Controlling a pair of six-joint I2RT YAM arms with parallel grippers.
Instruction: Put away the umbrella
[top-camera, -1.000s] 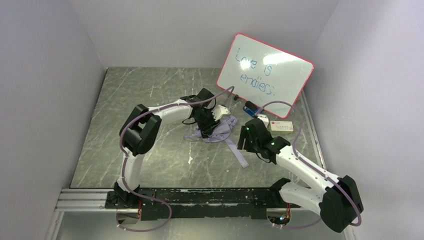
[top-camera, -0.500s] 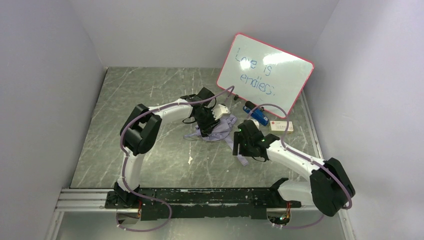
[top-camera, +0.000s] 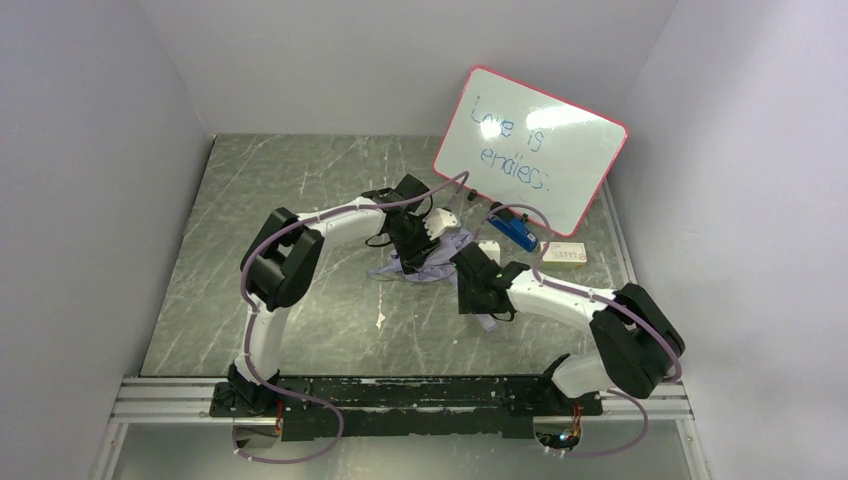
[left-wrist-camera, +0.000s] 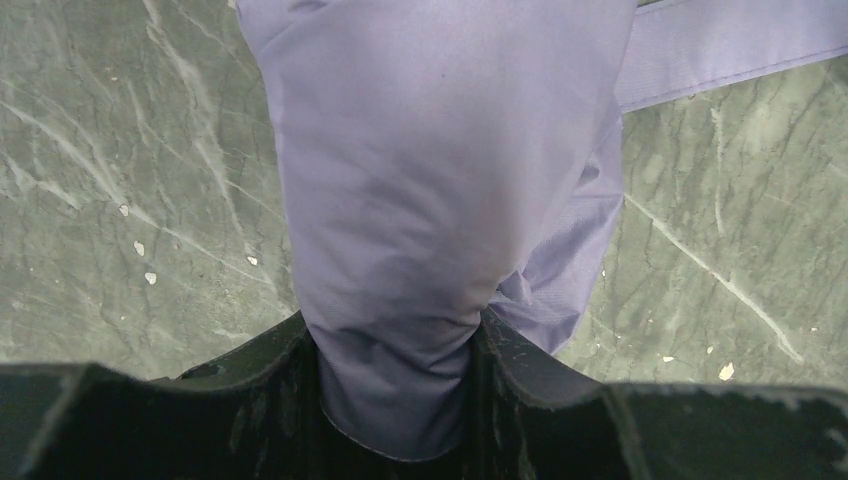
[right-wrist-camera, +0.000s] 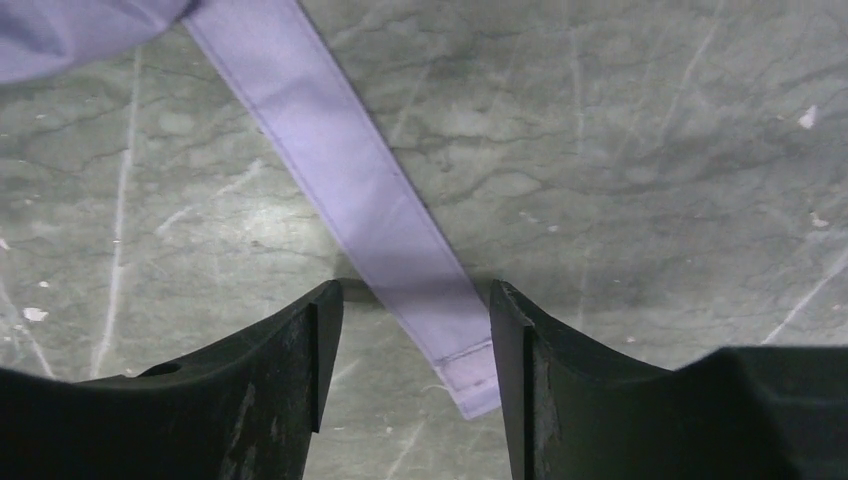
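Left pincer clamps the bunched umbrella on the table. Right pincer open, straddling its strap, which trails toward 5 o'clock. Step: strap pickup. Next, I judge: close, then wrap.

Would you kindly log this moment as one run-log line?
left gripper: shut on umbrella | right gripper: open, straddling strap on table | strap not yet gripped
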